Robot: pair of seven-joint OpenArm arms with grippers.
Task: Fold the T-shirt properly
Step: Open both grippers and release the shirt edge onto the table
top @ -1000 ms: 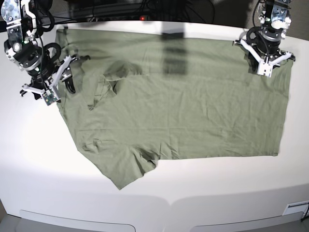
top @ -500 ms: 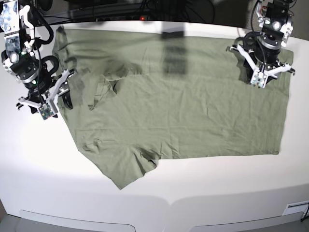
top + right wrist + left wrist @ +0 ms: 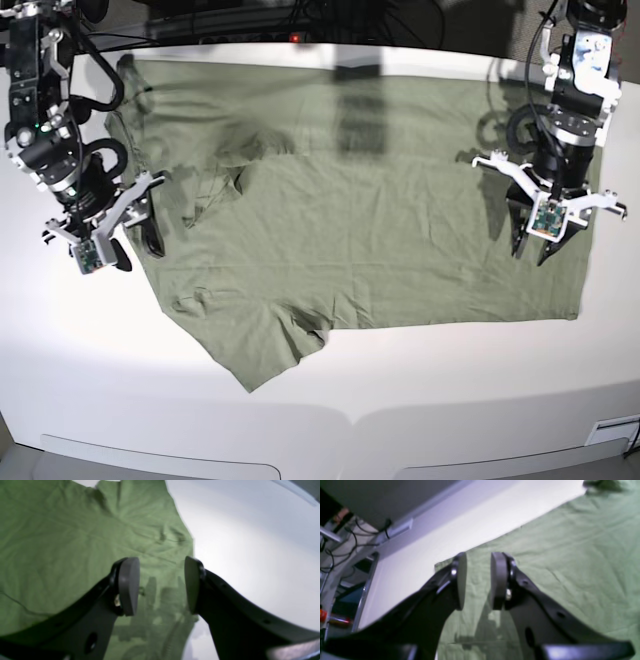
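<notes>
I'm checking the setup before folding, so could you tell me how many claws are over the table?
2. The left claw hangs over the T-shirt near its hem; the right claw is at its collar-end edge.

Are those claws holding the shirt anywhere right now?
No. Both the left gripper and right gripper hang open above the T-shirt, gripping nothing.

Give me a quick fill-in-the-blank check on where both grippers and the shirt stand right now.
1. The jaws of both the left gripper and the right gripper stand ____, with nothing between them.
2. The green T-shirt lies spread ____ on the white table.
3. In the right wrist view, the right gripper hangs over the shirt's ____, where cloth meets bare table.
4. In the base view, the shirt's collar is nearer the ____ gripper.

Missing words: open; flat; edge; right
</notes>
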